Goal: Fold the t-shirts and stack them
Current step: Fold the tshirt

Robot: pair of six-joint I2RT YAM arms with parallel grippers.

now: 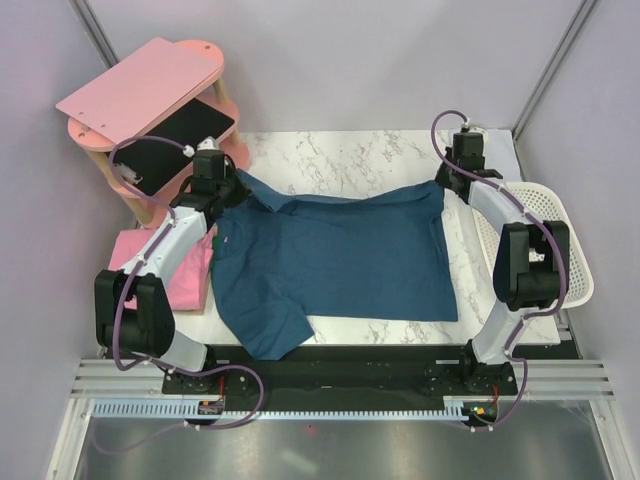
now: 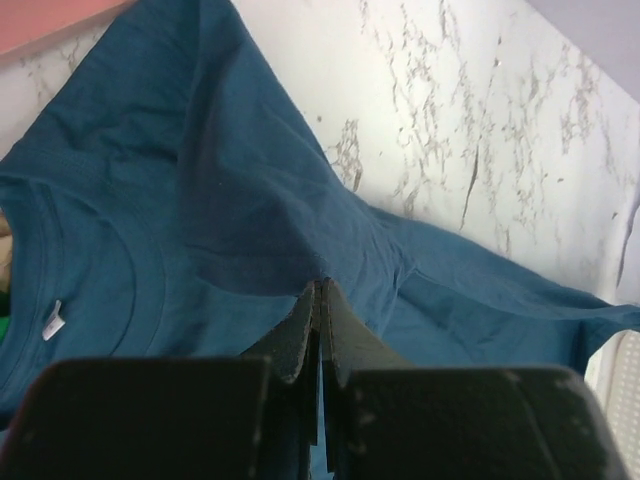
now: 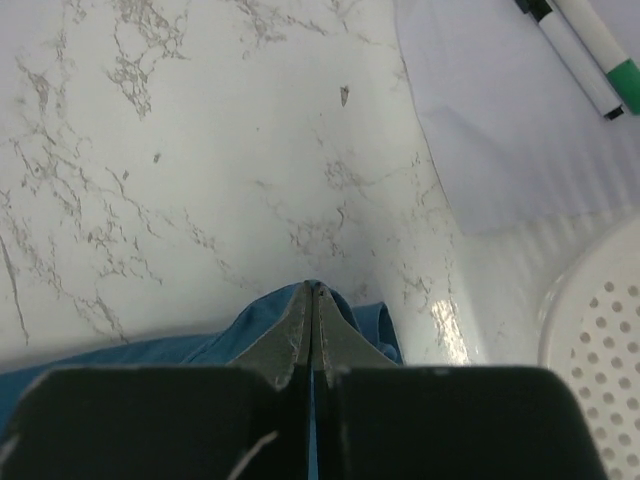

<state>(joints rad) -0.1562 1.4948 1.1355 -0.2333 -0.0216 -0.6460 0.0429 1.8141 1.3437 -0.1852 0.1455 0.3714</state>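
Teal-blue tee point(image 1: 335, 255) is lying spread out across the marble table point(image 1: 340, 150). It's sideways: neck end twd the L arm, hem twd the R arm, near sleeve hanging over the table's front edge.

L gripper point(image 1: 228, 183) is sitting at the tee's far-L corner, at the far sleeve/shoulder area. In L wrist view its fingers point(image 2: 295, 335) are pressing fully together w/ teal cloth pinched btwn them, and the fabric is rising in a ridge up to the tips. Neck band w/ small white label point(image 2: 52, 322) is showing at the L of that view.

R gripper point(image 1: 447, 178) is sitting at the tee's far-R corner, hem side. In R wrist view its fingers point(image 3: 290, 335) are closing flush, no gap, w/ a blue fabric edge caught right at the tips. That corner is lifting off the tabletop.

Pink tee point(image 1: 185, 275) is lying folded at the table's L edge, partly under the L arm and just beside the teal one's neck end.

Other stuff:
- Pink shelf point(image 1: 150, 85) is standing at far L, w/ a flat black item point(image 1: 185, 135) on its lower tier.
- White perforated basket point(image 1: 572, 240) is sitting at the R edge by the R arm.
- White cloth point(image 3: 500, 110) w/ pens point(image 3: 575, 50) on it is lying near the basket, apart from the tee.
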